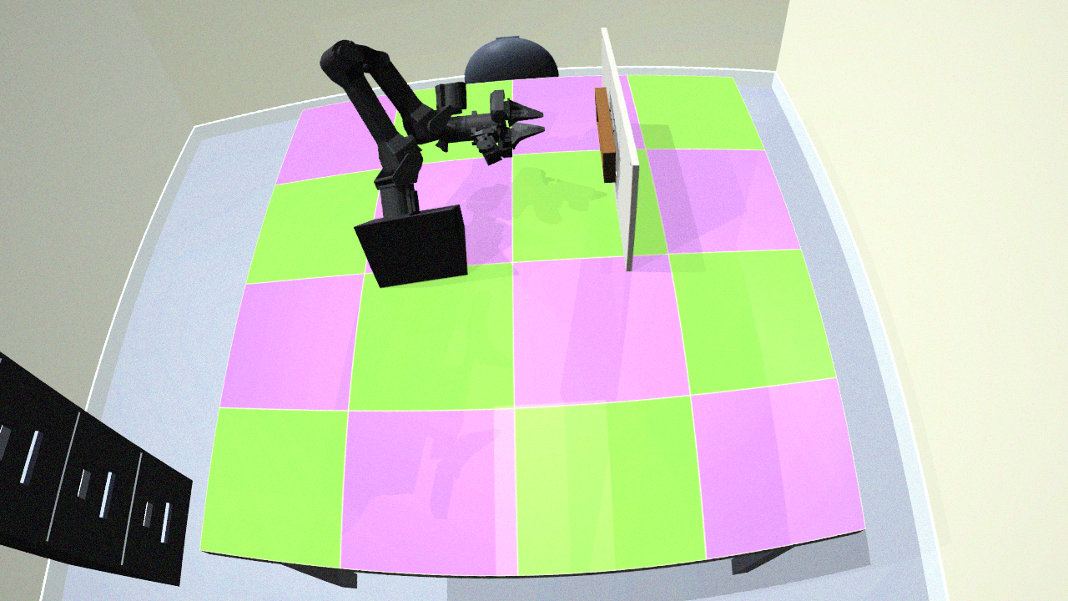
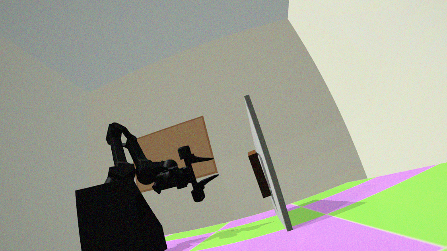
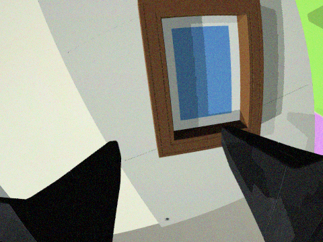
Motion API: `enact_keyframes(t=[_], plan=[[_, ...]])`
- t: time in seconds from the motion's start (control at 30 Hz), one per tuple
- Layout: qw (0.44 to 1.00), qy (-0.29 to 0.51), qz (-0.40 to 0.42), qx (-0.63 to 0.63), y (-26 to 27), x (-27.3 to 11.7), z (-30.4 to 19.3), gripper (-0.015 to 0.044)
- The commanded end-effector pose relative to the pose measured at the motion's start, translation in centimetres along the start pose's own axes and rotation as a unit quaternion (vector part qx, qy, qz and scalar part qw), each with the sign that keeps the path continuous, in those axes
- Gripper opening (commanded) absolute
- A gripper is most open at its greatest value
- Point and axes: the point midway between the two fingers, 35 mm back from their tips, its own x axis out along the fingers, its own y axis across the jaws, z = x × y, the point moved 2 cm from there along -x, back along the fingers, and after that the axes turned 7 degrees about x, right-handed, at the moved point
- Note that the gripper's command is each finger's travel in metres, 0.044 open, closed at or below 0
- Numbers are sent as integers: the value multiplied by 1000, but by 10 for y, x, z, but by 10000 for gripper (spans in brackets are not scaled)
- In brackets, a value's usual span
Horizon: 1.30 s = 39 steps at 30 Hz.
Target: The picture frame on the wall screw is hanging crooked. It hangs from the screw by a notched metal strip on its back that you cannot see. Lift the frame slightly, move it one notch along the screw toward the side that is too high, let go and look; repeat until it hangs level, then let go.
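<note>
A brown wooden picture frame with a blue picture hangs on the front of a pale upright panel. In the sideways wrist view its long sides are not parallel to the panel's edge; its lower end there lies closer to the panel's top edge, so it hangs crooked. My gripper is open and empty, level in front of the frame, with a clear gap. One finger overlaps a frame corner in the wrist view without touching. The screw and notched strip are hidden.
The arm's black base block stands on a green and pink checkered table top. A dark blue dome is behind the table. A brown board is on the back wall. A black cabinet is at lower left.
</note>
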Motion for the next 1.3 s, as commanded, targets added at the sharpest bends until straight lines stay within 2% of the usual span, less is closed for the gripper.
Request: enact_keyframes(t=[0.0,0.23,0.5,1.27], plan=[[1000,1,-1,-3,-1,2,1,260],[1000,1,-1,-3,-2,15,-2,260],[1000,3,-1,-3,0,80,0,260],[1000,3,0,-3,0,88,0,260]])
